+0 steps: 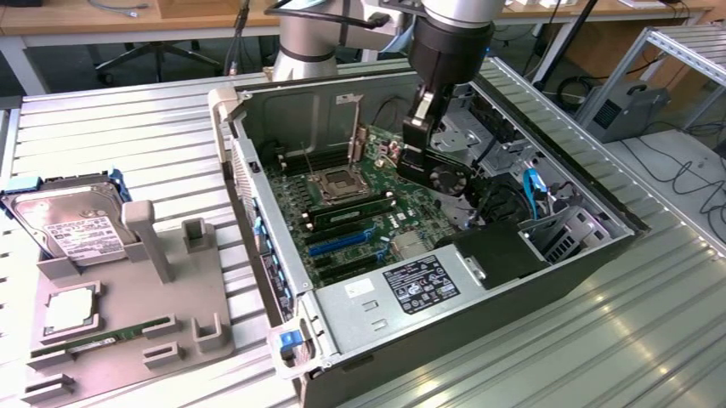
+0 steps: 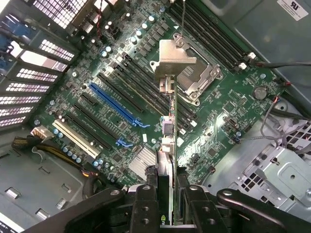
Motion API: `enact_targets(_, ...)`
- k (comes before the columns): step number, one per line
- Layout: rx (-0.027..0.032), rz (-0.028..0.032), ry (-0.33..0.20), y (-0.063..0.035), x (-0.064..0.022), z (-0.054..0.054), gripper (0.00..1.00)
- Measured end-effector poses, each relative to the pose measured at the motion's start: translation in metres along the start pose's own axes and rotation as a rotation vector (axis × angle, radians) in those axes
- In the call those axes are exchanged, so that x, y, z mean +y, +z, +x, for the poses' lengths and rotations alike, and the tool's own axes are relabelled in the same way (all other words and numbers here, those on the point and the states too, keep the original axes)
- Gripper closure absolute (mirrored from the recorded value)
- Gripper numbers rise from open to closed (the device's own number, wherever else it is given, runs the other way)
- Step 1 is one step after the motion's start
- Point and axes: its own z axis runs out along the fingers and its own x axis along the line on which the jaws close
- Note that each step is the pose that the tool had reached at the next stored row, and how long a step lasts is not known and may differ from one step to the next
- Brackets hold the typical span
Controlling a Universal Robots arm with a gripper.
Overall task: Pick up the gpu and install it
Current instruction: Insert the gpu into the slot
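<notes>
The gpu [image 1: 438, 170] is a dark card with a small fan on its face, and it hangs upright inside the open computer case [image 1: 268, 255], above the green motherboard [image 1: 375, 223]. My gripper [image 1: 422, 127] is shut on its upper edge. In the wrist view I look down the card edge-on: the gpu [image 2: 169, 145] runs away from my gripper [image 2: 168, 208], and its silver bracket [image 2: 173, 59] is at the far end, over the CPU socket [image 2: 199, 80]. The long blue slot [image 2: 116, 104] lies to one side of the card, apart from it.
At the exterior view's left, a grey fixture [image 1: 125, 306] carries a silver hard drive [image 1: 70, 223], a CPU [image 1: 70, 310] and a green RAM stick [image 1: 80, 344]. Inside the case are the power supply [image 1: 422, 280], the drive cage [image 1: 567, 234] and loose cables [image 2: 282, 126].
</notes>
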Motion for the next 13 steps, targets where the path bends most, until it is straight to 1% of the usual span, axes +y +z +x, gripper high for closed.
enact_targets(13, -0.0024, -0.0006, -0.055, 0.0001, 0.0, 0.0, 0.74)
